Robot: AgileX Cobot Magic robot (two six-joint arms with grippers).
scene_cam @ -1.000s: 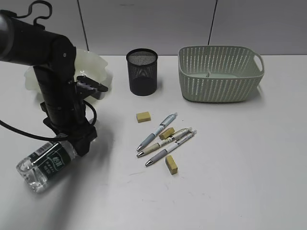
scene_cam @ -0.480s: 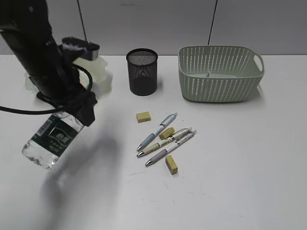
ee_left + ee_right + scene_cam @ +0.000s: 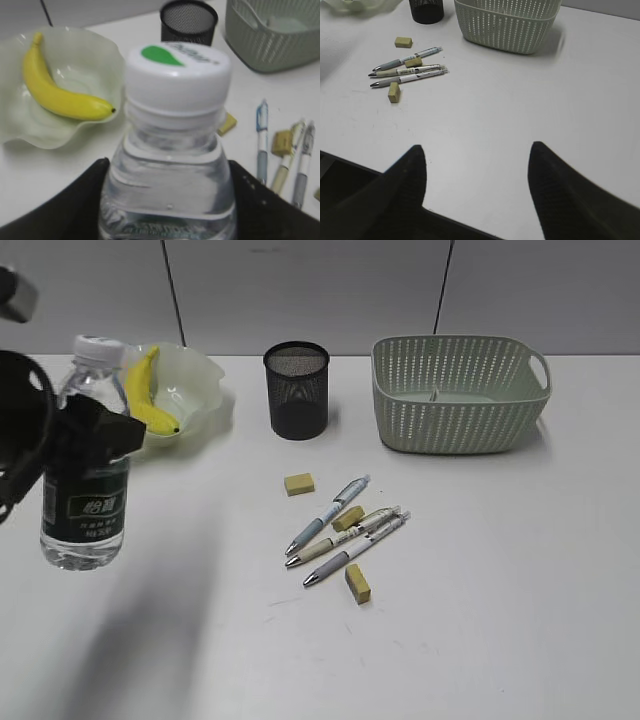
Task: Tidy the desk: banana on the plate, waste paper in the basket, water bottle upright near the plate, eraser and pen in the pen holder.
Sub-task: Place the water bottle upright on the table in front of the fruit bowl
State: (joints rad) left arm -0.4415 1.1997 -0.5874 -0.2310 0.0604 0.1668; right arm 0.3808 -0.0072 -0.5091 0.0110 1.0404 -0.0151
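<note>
Between left gripper (image 3: 167, 200) jaws, water bottle (image 3: 86, 465) upright, near plate (image 3: 195, 390)

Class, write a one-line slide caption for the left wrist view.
Left gripper holds the water bottle upright, with the banana on the plate behind.

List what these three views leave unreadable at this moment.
- Clear ribbed plastic water bottle: whether its base touches the white tabletop is unclear; the left wrist view's bottom edge cuts it off.
- Left tool: mostly beyond the exterior view's left edge.
- Black mesh pen holder: contents hidden by its wall.
- Sage-green perforated basket: its front wall hides most of the floor.
</note>
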